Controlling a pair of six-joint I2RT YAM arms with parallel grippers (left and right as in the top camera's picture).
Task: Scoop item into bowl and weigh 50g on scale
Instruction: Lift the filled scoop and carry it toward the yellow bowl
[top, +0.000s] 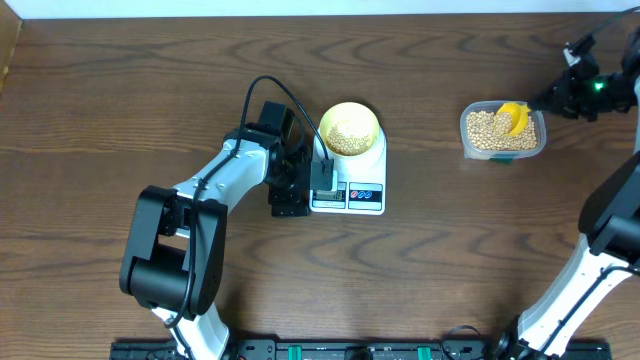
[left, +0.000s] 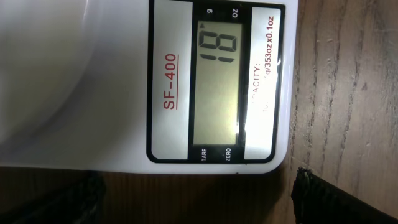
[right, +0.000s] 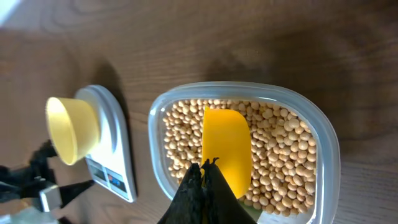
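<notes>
With right end effector (right: 202, 169) clamped on bright yellow plastic scoop (right: 227, 140) amid tan beans (right: 280, 155) in clear tub (right: 326, 146), left end effector (top: 295, 185) apart beside white scale (top: 365, 198) under pale-yellow bowl (top: 375, 118), risks heaped-scoop overshoot or spill.

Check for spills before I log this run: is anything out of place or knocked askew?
Nothing stands out: the bowl sits upright on the scale, the tub is upright, and no beans show loose on the table.

Left fingers (left: 320, 200) wide apart, right fingers (right: 194, 194) together
</notes>
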